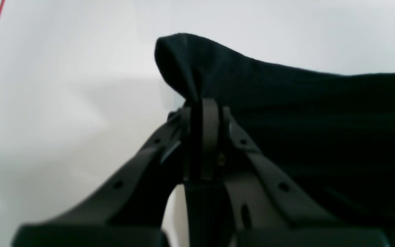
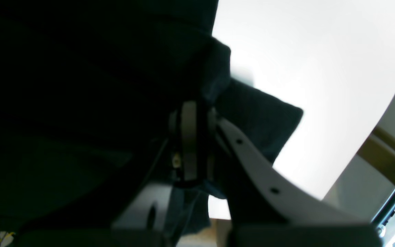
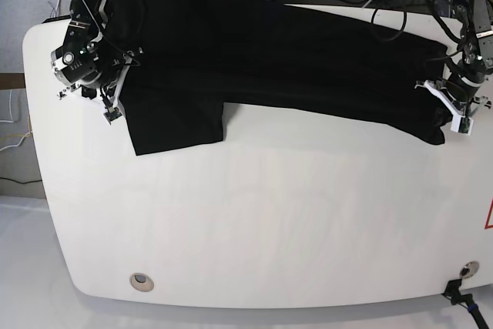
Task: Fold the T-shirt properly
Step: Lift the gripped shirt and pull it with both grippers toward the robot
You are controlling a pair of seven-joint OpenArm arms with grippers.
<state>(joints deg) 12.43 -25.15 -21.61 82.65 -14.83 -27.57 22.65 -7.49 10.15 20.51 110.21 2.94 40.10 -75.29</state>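
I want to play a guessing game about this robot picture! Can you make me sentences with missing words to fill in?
1. The color of the T-shirt is ____.
2. The table under it is ____.
3. The left end effector is shut on the ____.
4. The shirt is held by ____ end effectors, the right end effector too.

Missing words: black; white; T-shirt; two

No readable text, label, brand or number anywhere. Only mark: red outline sign (image 3: 488, 215) on white table (image 3: 269, 213), right edge, cut off by frame; shape unclear, no letters.
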